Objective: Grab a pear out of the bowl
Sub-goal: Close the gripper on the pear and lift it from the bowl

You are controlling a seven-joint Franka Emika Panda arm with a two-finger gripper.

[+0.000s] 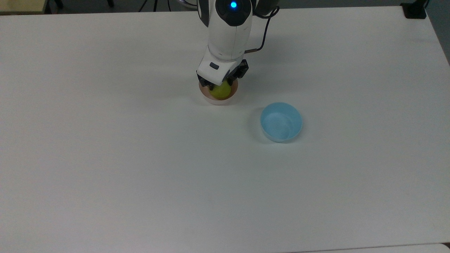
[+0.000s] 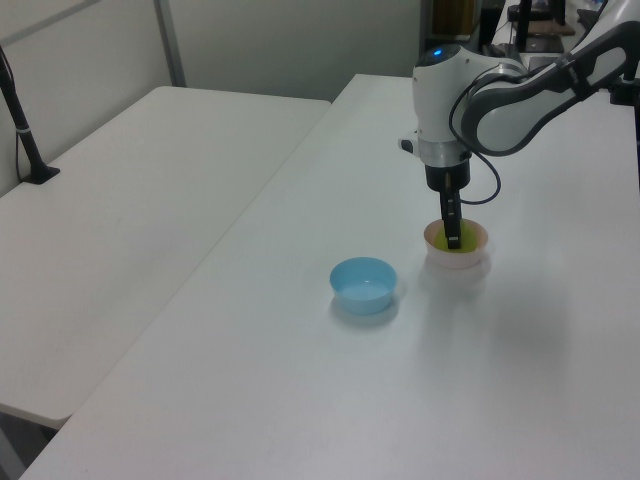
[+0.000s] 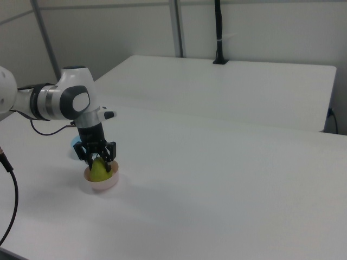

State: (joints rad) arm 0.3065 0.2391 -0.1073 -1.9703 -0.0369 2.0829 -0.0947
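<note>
I saw a wide white surface (image 1: 140,158), mostly bare. The gripper (image 3: 98,160) straddled the pear (image 3: 98,171) in the bowl (image 3: 101,182), fingers spread; blue bowl (image 1: 281,121) near, top view's right.

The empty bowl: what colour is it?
Light blue bowl, clearest in the top view.

1. The pear (image 1: 220,92) has its upper part hidden under the tool (image 1: 220,85) in the top view.
2. The blue bowl (image 3: 74,142) is mostly hidden behind the arm in the right view.
3. The arm is cut off by the top view's upper edge.
4. The tabletop (image 1: 140,158) runs past the top view's left and bottom edges.
</note>
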